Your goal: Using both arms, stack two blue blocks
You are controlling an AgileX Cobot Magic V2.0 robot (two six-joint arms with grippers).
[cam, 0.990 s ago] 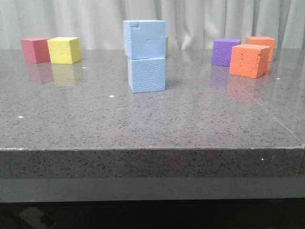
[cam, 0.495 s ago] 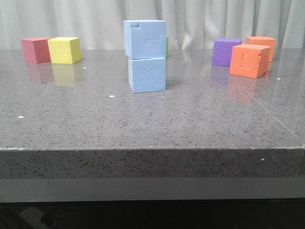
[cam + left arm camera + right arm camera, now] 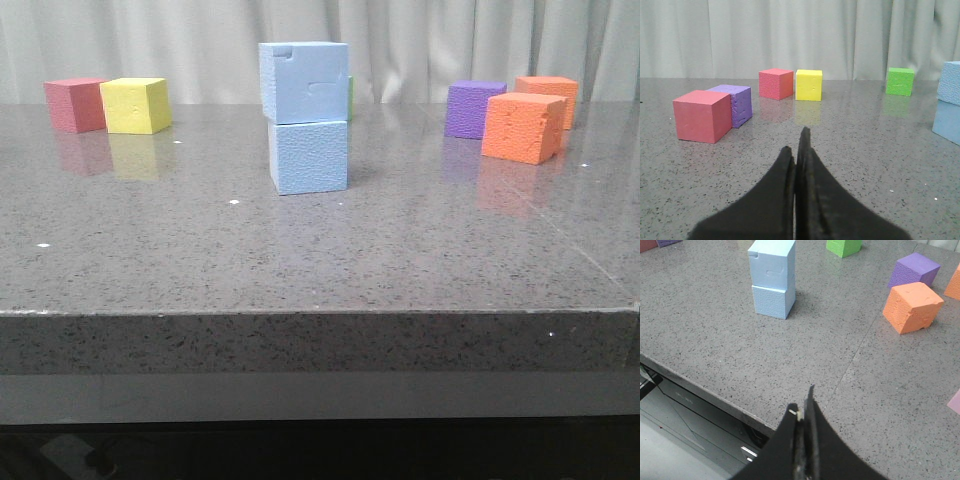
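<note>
Stacking is seen complete: one pale sky-blue foam cube with puzzle-like seams (image 3: pixel 304 82) rests on the second pebbled pale blue foam cube (image 3: pixel 308 156) mid-way across the speckled grey stone table (image 3: pixel 320 260), while the left gripper (image 3: pixel 799 150) and right gripper (image 3: pixel 802 412) are held well apart from it, jaws pressed together on nothing.

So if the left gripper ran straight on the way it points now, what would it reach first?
Probably the yellow cube: the shut left gripper points almost straight at it over bare table. The red cube sits just beside it, and depth is hard to judge.
</note>
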